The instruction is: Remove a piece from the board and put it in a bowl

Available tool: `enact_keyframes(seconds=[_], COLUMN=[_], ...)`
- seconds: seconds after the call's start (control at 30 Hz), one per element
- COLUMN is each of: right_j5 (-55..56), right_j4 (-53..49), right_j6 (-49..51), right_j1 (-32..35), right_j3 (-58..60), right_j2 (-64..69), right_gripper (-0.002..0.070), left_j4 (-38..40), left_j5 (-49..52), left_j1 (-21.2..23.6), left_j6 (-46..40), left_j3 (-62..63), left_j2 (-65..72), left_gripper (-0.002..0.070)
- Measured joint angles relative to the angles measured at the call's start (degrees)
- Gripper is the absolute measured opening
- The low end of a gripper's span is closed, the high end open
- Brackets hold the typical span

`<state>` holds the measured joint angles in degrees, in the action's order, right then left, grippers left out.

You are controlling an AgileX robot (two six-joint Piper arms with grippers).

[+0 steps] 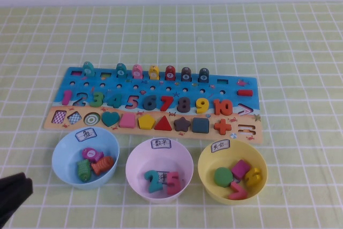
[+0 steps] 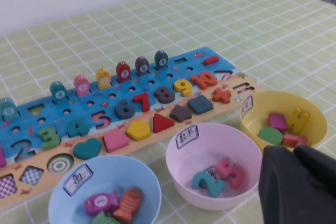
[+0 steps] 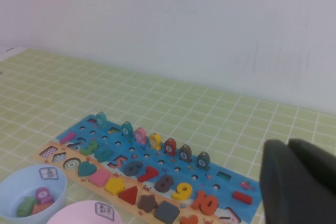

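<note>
The left gripper [image 1: 13,194] is raised at the table's seven o'clock corner, its jaws shut, and holds nothing visible. The long blue-and-tan puzzle board [image 1: 80,87] lies across the middle, while the flat magenta-purple square piece [image 1: 240,169] already rests in the round yellow plastic bowl [image 1: 206,175] at five o'clock. The right gripper [image 3: 299,182] appears only in its wrist view, hanging clear at the board's three o'clock end, grip shut, likely the nearer arm.

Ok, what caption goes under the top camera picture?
Magenta piece lies in yellow bowl below board; left gripper moving.
</note>
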<state>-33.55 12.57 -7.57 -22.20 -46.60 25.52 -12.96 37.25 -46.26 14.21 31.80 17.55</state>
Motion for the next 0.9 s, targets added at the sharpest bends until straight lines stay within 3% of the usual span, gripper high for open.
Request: enact_keyframes(seconds=[0.9], right_j5=[-2.2], right_j4=[-3.34], right_j6=[0.0], right_j1=[0.0], right_j3=[0.09], right_j2=[0.0], right_gripper=[-0.0018], left_j4=[1.37], left_j5=[2.45], left_j1=[0.0], left_j6=[0.07], left_j3=[-2.21], left_j2=[0.0], left_gripper=[-0.0003])
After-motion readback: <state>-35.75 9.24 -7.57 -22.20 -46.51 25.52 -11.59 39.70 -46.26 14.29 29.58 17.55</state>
